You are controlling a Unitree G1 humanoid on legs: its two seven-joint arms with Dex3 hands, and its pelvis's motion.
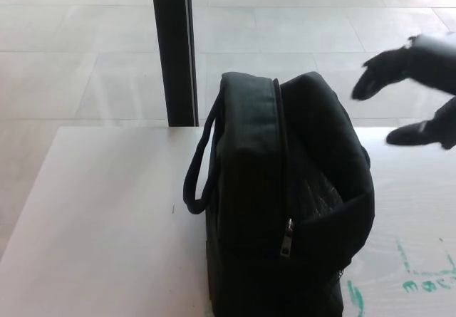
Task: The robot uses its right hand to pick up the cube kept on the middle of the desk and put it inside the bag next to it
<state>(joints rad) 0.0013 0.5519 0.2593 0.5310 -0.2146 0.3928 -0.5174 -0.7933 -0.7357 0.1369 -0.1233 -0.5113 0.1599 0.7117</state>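
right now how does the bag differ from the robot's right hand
The bag stands on the desk; the right hand hangs in the air to its right, touching nothing. The bag is soft fabric with a zip and a carry handle; the hand is hard, fingers spread, empty. Both are black.

There is one black bag (285, 203) on one desk (100, 217), to the left of the one robot hand (413, 89). One dark pillar (174, 46) stands farther left.

desk (107, 217) markings: green scribbles near the right front corner; some look like letters
bag (285, 203): no readable label
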